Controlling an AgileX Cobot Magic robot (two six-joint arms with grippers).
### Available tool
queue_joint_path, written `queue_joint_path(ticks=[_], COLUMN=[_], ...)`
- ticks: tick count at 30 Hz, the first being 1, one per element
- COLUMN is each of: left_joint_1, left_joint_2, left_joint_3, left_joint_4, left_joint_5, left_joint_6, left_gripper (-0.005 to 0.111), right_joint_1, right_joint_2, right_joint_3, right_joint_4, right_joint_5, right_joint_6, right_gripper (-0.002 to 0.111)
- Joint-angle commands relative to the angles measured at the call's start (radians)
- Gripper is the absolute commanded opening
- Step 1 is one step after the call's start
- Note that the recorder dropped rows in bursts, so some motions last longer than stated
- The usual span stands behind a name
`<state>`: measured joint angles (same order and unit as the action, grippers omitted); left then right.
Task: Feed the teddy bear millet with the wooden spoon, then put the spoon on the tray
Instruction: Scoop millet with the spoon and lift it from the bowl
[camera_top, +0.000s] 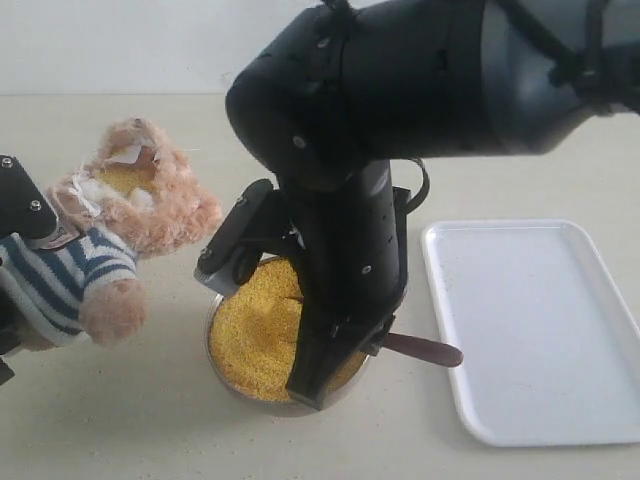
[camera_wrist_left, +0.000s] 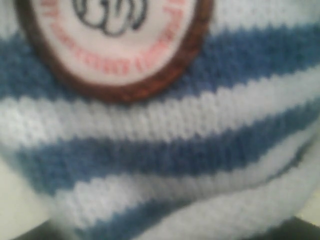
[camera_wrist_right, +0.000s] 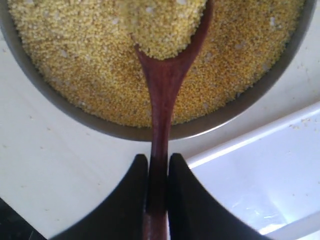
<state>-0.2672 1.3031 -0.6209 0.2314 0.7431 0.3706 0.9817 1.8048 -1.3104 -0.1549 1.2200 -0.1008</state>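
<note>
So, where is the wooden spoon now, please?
Centre of the exterior view: the wooden spoon is held in the right gripper, its scoop over the millet, left of the tray.

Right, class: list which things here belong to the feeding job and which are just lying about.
Job: teddy bear, millet, metal bowl, wooden spoon, tray, right end effector gripping the spoon.
Lying about: nothing shows; only the table beneath.

Blurred, cropped badge (camera_wrist_left: 115, 45) on teddy bear (camera_wrist_left: 175, 155)
</note>
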Motion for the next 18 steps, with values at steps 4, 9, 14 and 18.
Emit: queue_joint_path(ticks=[4,9,14,18], left_joint_1=[-0.004,-0.004,-0.004,-0.004], left_joint_2=[-0.003,-0.003,-0.003,-0.003], left_joint_3=[0.000,0.000,0.000,0.000], left_joint_4=[-0.014,-0.014,-0.022,-0.027], left_joint_5=[-0.021,-0.021,-0.021,-0.021], left_joint_6=[-0.015,-0.015,-0.015,-0.015], left_gripper=[0.004,0.004,0.004,0.004], right_joint_1=[-0.082,-0.145,-0.210,-0.217], right_joint_2=[-0.038,-0.042,-0.042,-0.051], right_joint_3=[-0.005,-0.005,-0.005,-0.005], right_joint_4=[0.116,0.243,0.356,0.393], right_joint_5=[0.001,0.001,0.001,0.001], right_joint_6=[-0.043,-0.100,-0.152,-0.163], right_gripper=[0.000,0.000,0.000,0.000])
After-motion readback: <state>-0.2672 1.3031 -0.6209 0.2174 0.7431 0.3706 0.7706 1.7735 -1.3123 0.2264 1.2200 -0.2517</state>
